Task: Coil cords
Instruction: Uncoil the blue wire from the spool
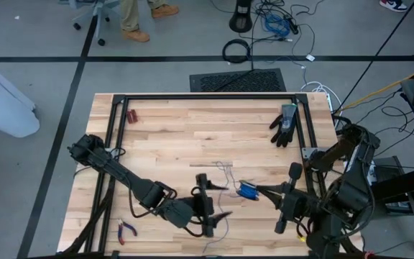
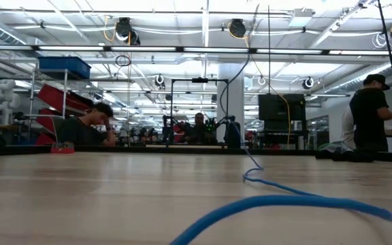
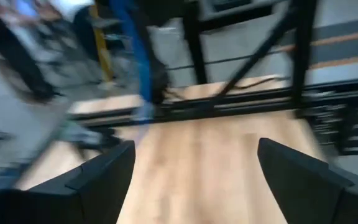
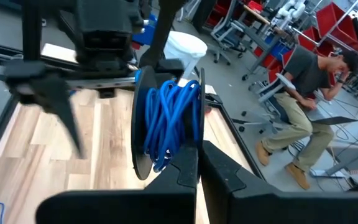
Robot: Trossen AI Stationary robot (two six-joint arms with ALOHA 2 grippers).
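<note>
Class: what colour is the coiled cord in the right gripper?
Bright blue cord; right wrist view shows it best.

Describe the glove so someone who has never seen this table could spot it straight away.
Start from the wooden table in the high view and go to its far right corner, inside the black frame rail. The glove lies flat there, fingers spread toward the table's middle. It is the only black hand-shaped thing; the cord is blue, the pliers red-handled.
</note>
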